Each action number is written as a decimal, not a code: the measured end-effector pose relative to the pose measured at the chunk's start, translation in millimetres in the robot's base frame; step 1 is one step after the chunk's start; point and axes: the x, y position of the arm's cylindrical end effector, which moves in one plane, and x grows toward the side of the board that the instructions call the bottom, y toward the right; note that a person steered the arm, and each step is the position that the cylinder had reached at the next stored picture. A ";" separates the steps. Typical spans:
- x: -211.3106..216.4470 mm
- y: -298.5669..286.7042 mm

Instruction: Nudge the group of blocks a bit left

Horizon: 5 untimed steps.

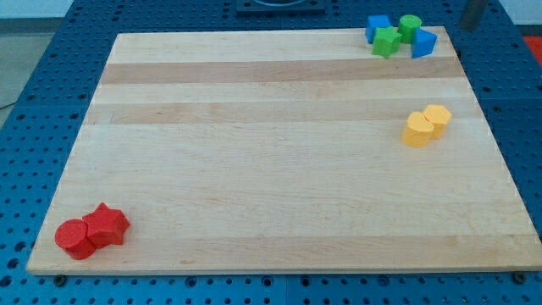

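At the view's top right corner of the wooden board (279,152) sits a tight group: a blue cube (378,27), a green star-shaped block (387,41), a green cylinder (410,27) and a blue triangular block (424,43). My rod shows at the view's top right, off the board; my tip (467,28) is to the right of this group, apart from it.
Two yellow blocks touch at the view's right: a heart-like one (417,130) and a hexagonal one (437,119). A red cylinder (74,238) and a red star-shaped block (107,225) touch at the bottom left corner. Blue perforated table (34,76) surrounds the board.
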 end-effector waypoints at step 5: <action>43.4 -137.4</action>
